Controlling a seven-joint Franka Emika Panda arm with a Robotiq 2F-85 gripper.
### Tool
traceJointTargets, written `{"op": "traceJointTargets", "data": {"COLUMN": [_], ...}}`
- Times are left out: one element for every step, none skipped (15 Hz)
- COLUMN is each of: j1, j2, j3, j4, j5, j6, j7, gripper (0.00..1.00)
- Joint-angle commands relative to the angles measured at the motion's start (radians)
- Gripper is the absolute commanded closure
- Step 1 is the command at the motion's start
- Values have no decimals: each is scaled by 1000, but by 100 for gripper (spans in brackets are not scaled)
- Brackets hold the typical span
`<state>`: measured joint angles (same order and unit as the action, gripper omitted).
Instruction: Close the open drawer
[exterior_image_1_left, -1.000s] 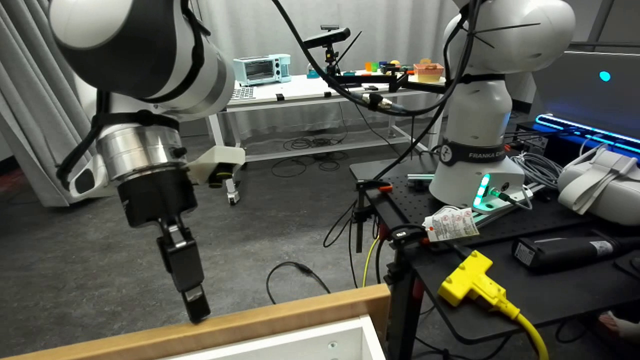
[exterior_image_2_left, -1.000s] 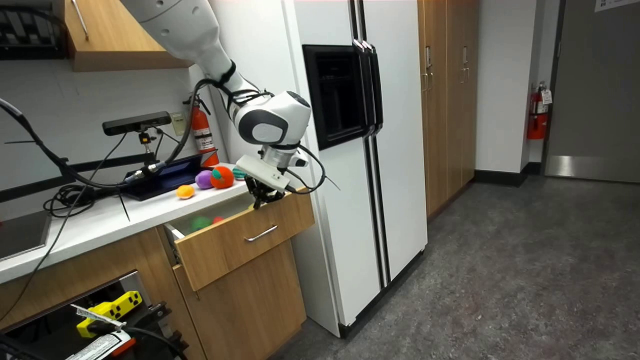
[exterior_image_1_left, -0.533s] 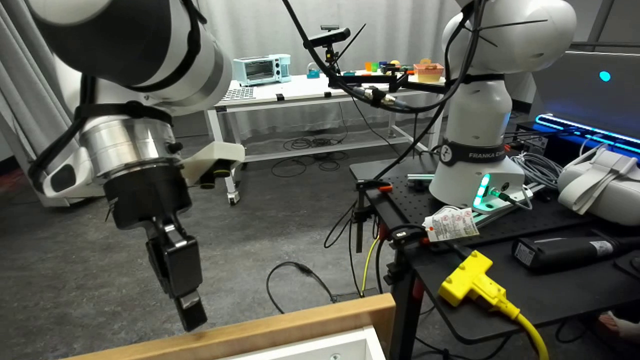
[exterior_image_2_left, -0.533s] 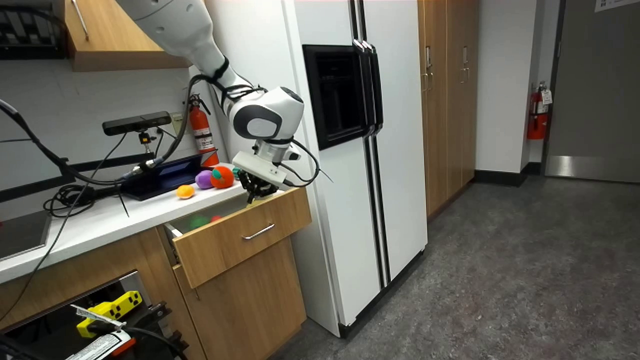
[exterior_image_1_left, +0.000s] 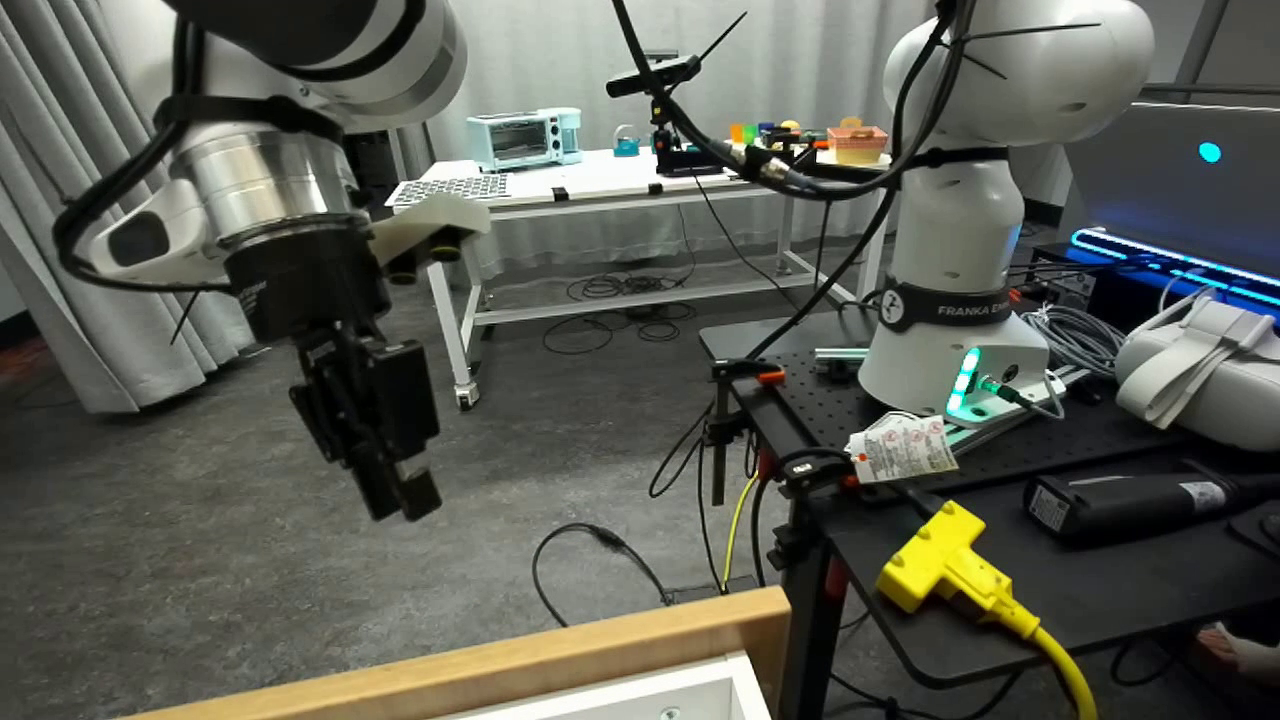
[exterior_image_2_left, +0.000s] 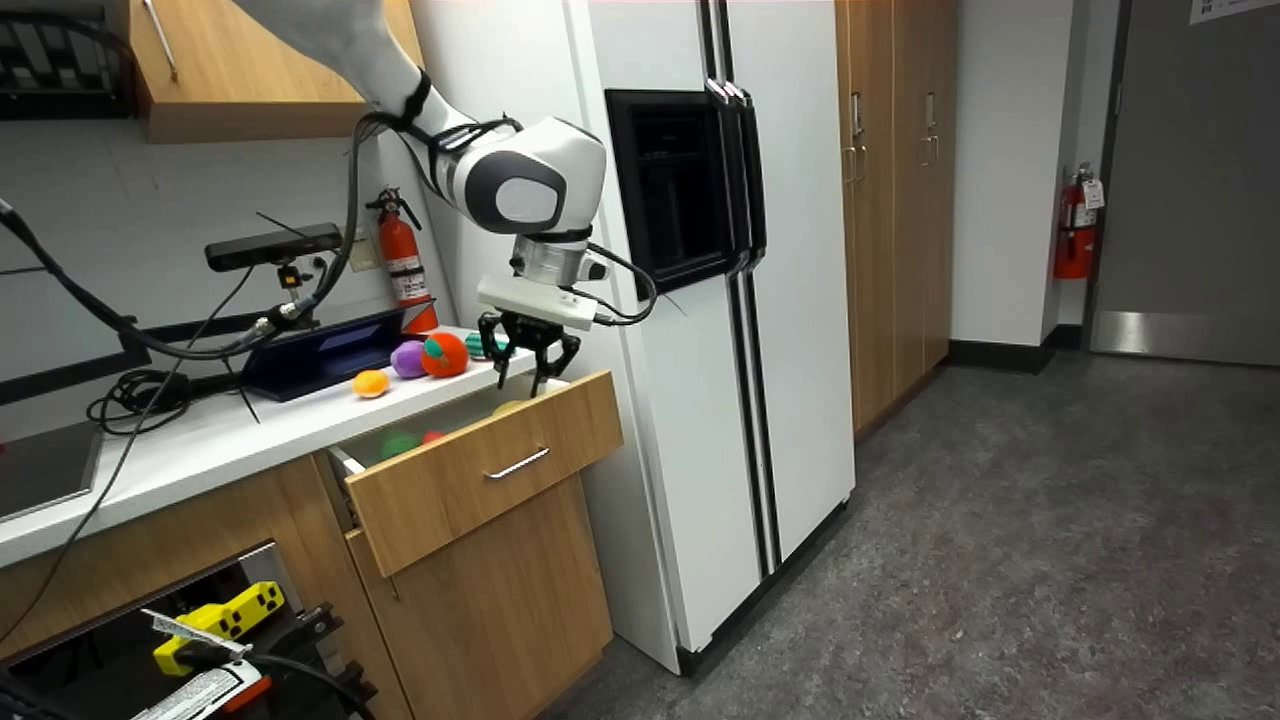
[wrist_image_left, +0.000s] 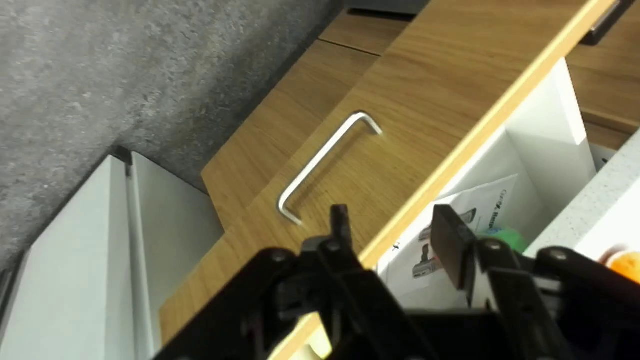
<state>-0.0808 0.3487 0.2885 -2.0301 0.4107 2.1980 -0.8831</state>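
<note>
The drawer (exterior_image_2_left: 485, 480) stands partly open below the white countertop. It has a wooden front, a silver handle (exterior_image_2_left: 517, 463) and white inner walls. Its wooden rim (exterior_image_1_left: 560, 655) also shows in an exterior view, and its front (wrist_image_left: 425, 100) and handle (wrist_image_left: 325, 155) show in the wrist view. My gripper (exterior_image_2_left: 520, 385) is open and empty above the drawer, with its fingers pointing down. It also shows in an exterior view (exterior_image_1_left: 400, 497), apart from the rim. In the wrist view, the gripper (wrist_image_left: 390, 225) has one finger over the front and one over the interior.
The drawer holds a green thing (exterior_image_2_left: 400, 443), a red one (exterior_image_2_left: 432, 437), a yellow one (exterior_image_2_left: 508, 407) and a printed sheet (wrist_image_left: 480, 200). Toy fruit (exterior_image_2_left: 444, 354) lies on the countertop (exterior_image_2_left: 250, 440). A white fridge (exterior_image_2_left: 680, 420) stands beside the drawer.
My gripper has risen away from the drawer's rim and turned more upright, with both fingers now showing apart. The drawer moved slightly inward earlier, then stayed still over the last half second.
</note>
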Motion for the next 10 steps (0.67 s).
{"op": "traceJointTargets", "data": {"j1": [18,10,7,4,3,4,6,8,12,14], "j2": [-107,-116,-119,-114,-107,-90,-79,-67,-54,-44], "j3": [-101,-126,-149,-172,-189,-201,-207,-208,-206,-199], "j4": [-98,-116,-128,-135,-141,-137,-137,-134,-129,-123], "j5": [-151,-184,-216,-242,-263,-277,-284,-283,-287,-280], "j6": [29,49,67,93,128,152,176,192,204,211], "j7": [-13,-18,-10,-5,-1,6,12,14,22,22], "gripper": [21,15,6,1,0,34,30,31,37,45]}}
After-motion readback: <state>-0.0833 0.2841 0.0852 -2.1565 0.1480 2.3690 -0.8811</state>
